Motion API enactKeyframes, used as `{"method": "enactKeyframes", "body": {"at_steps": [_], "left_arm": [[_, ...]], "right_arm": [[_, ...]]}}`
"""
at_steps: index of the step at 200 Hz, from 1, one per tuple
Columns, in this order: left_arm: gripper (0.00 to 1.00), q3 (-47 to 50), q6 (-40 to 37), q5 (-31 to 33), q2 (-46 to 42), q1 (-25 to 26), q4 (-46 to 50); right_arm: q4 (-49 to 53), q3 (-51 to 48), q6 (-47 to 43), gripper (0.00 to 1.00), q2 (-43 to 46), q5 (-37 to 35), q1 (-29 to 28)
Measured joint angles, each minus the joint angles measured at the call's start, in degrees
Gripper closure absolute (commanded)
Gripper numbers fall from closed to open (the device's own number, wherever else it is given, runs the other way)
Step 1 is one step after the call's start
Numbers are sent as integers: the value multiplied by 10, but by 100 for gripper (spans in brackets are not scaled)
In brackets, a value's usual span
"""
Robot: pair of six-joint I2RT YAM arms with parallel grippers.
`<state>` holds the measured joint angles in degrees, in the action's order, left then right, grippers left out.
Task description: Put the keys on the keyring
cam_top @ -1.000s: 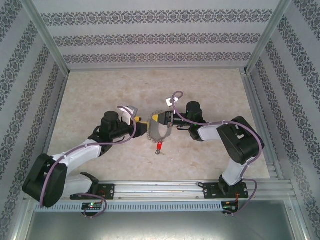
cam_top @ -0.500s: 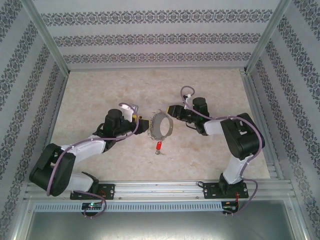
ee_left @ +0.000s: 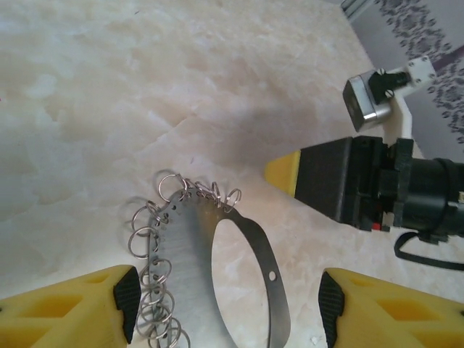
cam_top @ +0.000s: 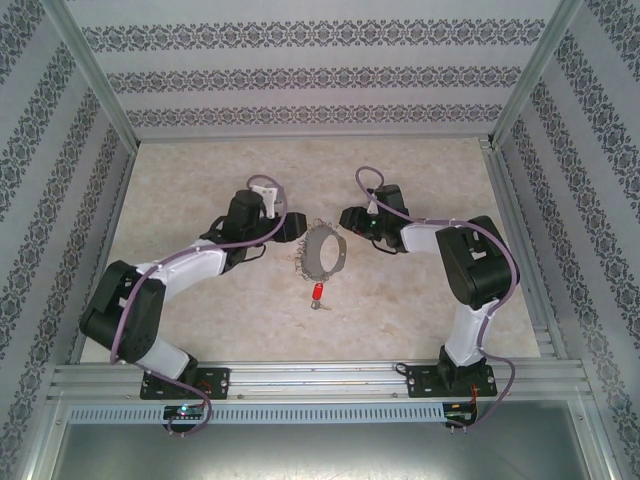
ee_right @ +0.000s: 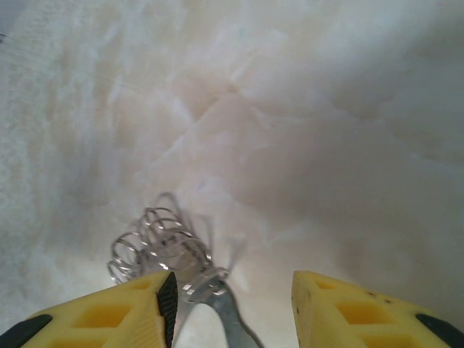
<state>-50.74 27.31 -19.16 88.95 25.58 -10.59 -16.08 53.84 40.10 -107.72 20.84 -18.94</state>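
Tools both gape empty: your left tool (ee_left: pixel 228 290) hovers above and short of the keyring (ee_left: pixel 188 246), your right tool (ee_right: pixel 233 288) faces its far end, neither pinching it. Likely that leaves the loop free, lying flat on the worktop (cam_top: pixel 200 180), while the red key (cam_top: pixel 318 292) lies near it, unthreaded.

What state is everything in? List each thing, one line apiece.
keyring: resting on the table between both end effectors, no key on it.
key: lying on the table, apart from the keyring, not threaded.
left end effector: open, jaws above and short of the keyring.
right end effector: open, jaws at the keyring's ringed end.
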Motion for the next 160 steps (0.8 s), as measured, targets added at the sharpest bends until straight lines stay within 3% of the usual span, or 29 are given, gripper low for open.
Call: {"method": "enactKeyframes", "body": {"at_steps": [60,98,160], "left_arm": [[48,-269,-67,41,164,64,222],[52,-410,-108,87,274,98,338],[57,-534,-145,138,381,131,436]], "right_arm": [[42,-56,0,47,62,-50,27],[53,-92,1,46,103,-72,42],[61,-119,0,46,124,-82,46]]}}
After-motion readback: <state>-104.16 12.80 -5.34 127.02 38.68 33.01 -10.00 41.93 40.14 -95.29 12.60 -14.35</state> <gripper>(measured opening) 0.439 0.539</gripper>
